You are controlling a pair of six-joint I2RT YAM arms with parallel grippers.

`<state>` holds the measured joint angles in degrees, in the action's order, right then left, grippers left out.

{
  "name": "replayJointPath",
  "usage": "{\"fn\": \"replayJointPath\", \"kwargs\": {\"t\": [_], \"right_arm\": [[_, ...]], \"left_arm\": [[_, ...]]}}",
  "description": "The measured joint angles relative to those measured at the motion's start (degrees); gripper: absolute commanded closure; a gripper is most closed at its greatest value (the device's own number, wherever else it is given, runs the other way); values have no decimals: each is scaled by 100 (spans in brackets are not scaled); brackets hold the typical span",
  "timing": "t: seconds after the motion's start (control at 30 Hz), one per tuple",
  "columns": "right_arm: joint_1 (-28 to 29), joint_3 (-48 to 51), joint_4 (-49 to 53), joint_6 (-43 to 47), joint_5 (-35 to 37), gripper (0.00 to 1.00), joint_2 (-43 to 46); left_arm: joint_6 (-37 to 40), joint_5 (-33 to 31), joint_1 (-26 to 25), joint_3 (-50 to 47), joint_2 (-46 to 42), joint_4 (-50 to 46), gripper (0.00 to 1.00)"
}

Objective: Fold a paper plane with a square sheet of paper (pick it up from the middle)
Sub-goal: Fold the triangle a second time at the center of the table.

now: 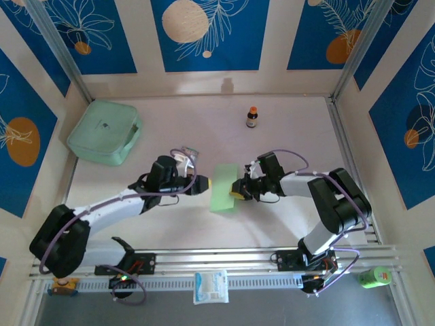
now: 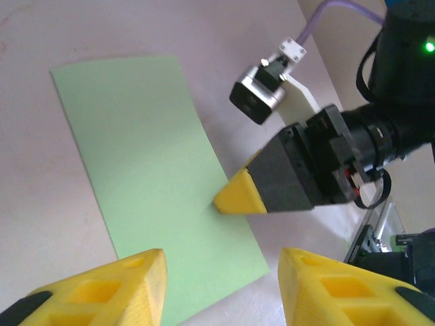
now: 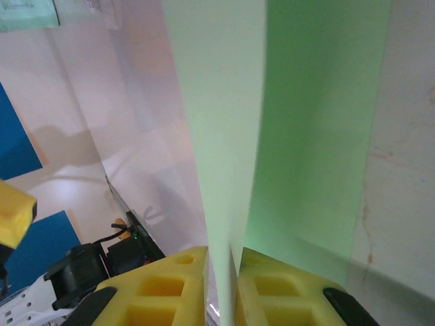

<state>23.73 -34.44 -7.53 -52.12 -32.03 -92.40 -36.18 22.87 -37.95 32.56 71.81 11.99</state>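
Square sheet of paper [image 1: 223, 185] pinched by right gripper [image 3: 234, 259]; left gripper [image 2: 221, 263] wide; bottle [image 1: 252, 117] beyond.

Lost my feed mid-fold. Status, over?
Left jaws open beside the sheet, empty. Right jaws pinch its opposite edge. Sheet lies as a narrow rectangle on the table. Nothing on it; bottle and mint box well clear.

Pale lime-green paper [image 1: 223, 187] on off-white table [image 1: 292, 136]; yellow fingertips [image 2: 239, 195]; mint box [image 1: 103, 131]; blue wall panels [image 1: 238, 58] w/ white leaves, orange discs.
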Motion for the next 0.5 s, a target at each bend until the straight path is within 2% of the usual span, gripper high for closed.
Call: {"fn": "replayJointPath", "kwargs": {"t": [0.2, 0.3, 0.5], "right_arm": [[-76, -15, 26, 109, -122, 90, -90], [-87, -24, 31, 111, -125, 90, -87], [-107, -28, 76, 111, -125, 91, -83]], "left_arm": [[649, -986, -975, -81, -236, -221, 50], [1104, -1600, -1443, 33, -116, -566, 42], [1928, -2804, -2269, 846, 597, -1366, 27]]}}
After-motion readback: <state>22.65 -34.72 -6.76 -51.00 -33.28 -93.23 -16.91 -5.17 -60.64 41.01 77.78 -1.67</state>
